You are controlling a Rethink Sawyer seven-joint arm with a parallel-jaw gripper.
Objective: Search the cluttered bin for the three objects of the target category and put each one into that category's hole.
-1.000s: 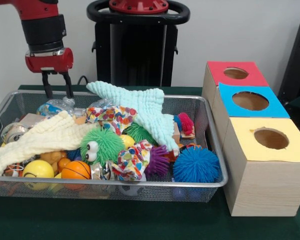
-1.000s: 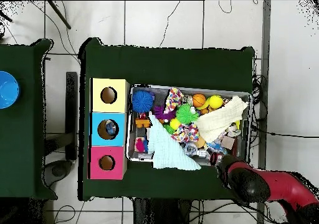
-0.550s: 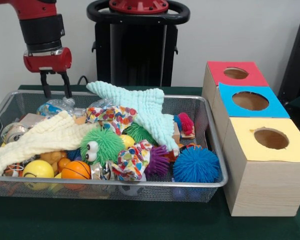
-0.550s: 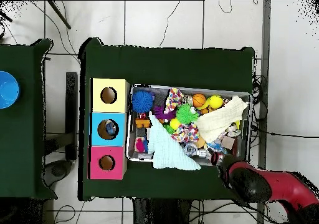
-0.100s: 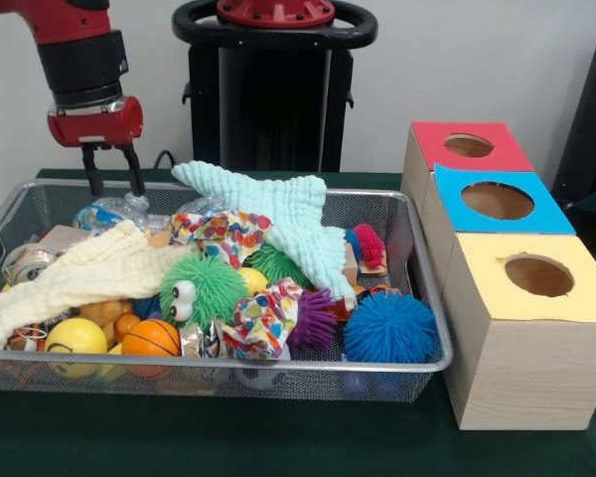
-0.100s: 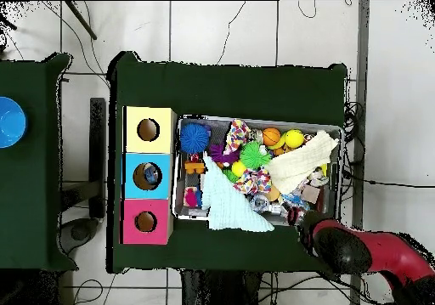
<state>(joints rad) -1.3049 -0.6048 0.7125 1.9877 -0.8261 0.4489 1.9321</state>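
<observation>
Gripper [image 5: 111, 171]: fingers apart, empty, hanging above the bin's far rim near its corner, just over the crinkled plastic bottle [image 5: 109, 211].
Bin [image 5: 429, 328]: wire, packed full; target category unknown, so targets unpicked.
Mint cloth [image 5: 278, 219]: draped over the far rim; could snag and drag neighbours.
Cream cloth [image 5: 79, 273]: may hide targets.
Boxes: red hole [image 5: 469, 145], blue hole [image 5: 498, 200], yellow hole [image 5: 538, 275]; wrong-hole risk.
Blue spiky ball [image 5: 389, 328]: could roll.

A robotics lab; robot pedestal [image 5: 275, 79] behind a green bench [image 5: 228, 437]; loose cables [image 6: 255, 17] across tiled floor [image 6: 221, 30].
</observation>
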